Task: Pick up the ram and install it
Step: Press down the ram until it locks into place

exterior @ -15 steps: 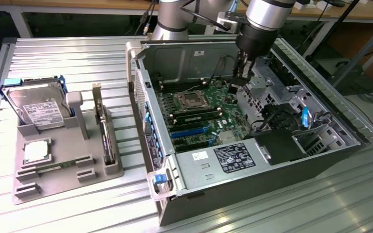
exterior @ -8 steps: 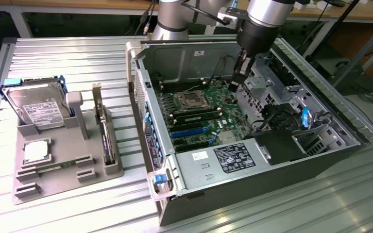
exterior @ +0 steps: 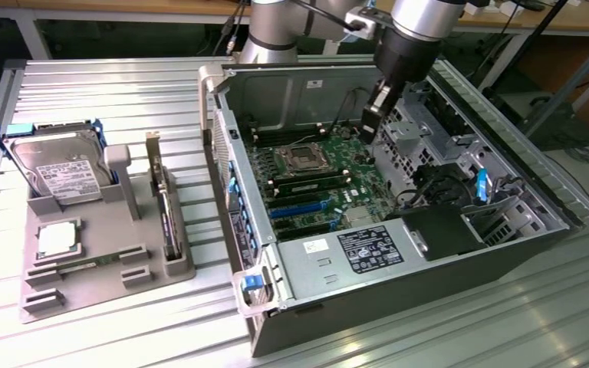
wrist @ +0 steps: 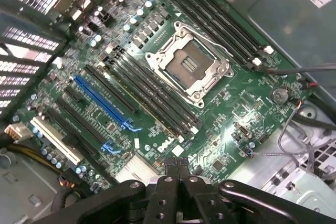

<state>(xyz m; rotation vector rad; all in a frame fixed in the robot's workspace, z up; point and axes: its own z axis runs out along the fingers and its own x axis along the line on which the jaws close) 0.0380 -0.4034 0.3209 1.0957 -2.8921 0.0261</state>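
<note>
In the exterior view an open case (exterior: pixel 397 230) lies on the bench (exterior: pixel 100 84). The arm reaches down into it, and the gripper (exterior: pixel 370 126) hangs toward the right-hand edge of the motherboard (exterior: pixel 320 192), to the right of the socket (exterior: pixel 302 158). A thin green stick, the ram (exterior: pixel 310 182) as far as I can tell, sits in a slot just on the near side of the socket. On the exterior view's left a grey tray (exterior: pixel 110 268) holds a hard drive (exterior: pixel 59 172), a processor (exterior: pixel 57 239) and an upright card (exterior: pixel 162 207).

In the wrist view the gripper (wrist: pixel 177 169) has its fingers pressed together with nothing between them, above the board's edge. The ram (wrist: pixel 149 98) seems to stand edge-up among the dark slots beside the socket (wrist: pixel 189 69).
</note>
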